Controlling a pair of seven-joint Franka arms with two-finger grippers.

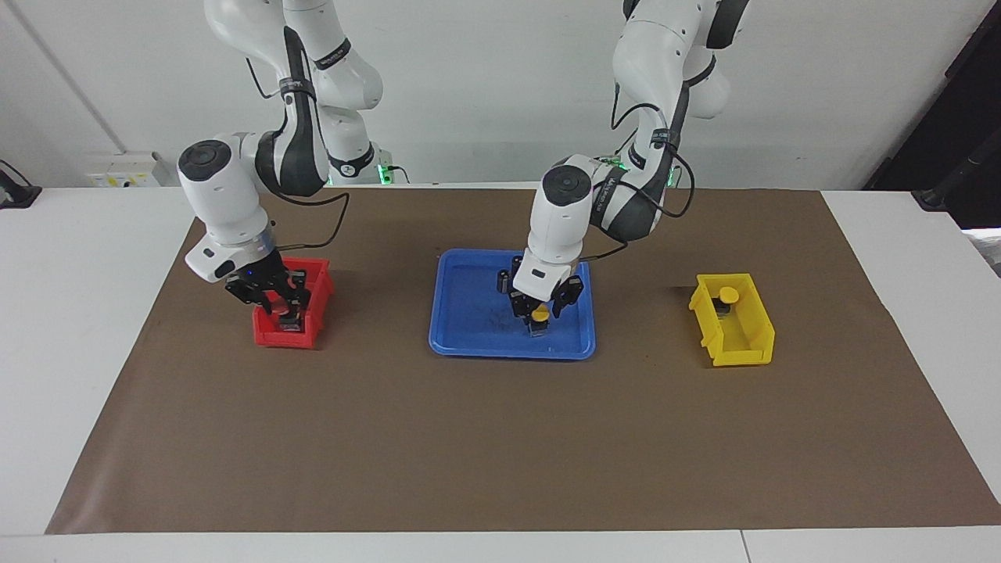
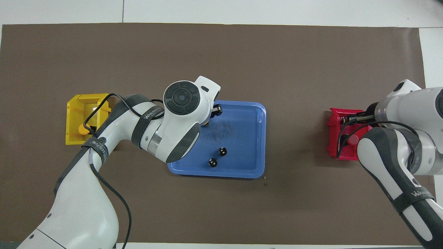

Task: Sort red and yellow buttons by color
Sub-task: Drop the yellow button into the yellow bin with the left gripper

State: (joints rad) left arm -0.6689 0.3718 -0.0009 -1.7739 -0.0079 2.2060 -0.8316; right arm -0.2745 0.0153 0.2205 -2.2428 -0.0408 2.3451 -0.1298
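Two dark cylinders [image 2: 217, 156] you see best overhead; left gripper [image 1: 539, 317] pinches yellow button [image 1: 539, 314]; right gripper [image 1: 283, 306] pressed together.

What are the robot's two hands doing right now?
Left gripper: closing around a yellow button.
Right gripper: shut on a red button.

Glossy plastic tray [image 1: 461, 313] — matt paper mat [image 1: 500, 438]

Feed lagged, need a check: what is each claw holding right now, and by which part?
Left claw is down in the blue tray, around a yellow button just below its cap. Right claw is in the red bin; any hold there cannot be told.
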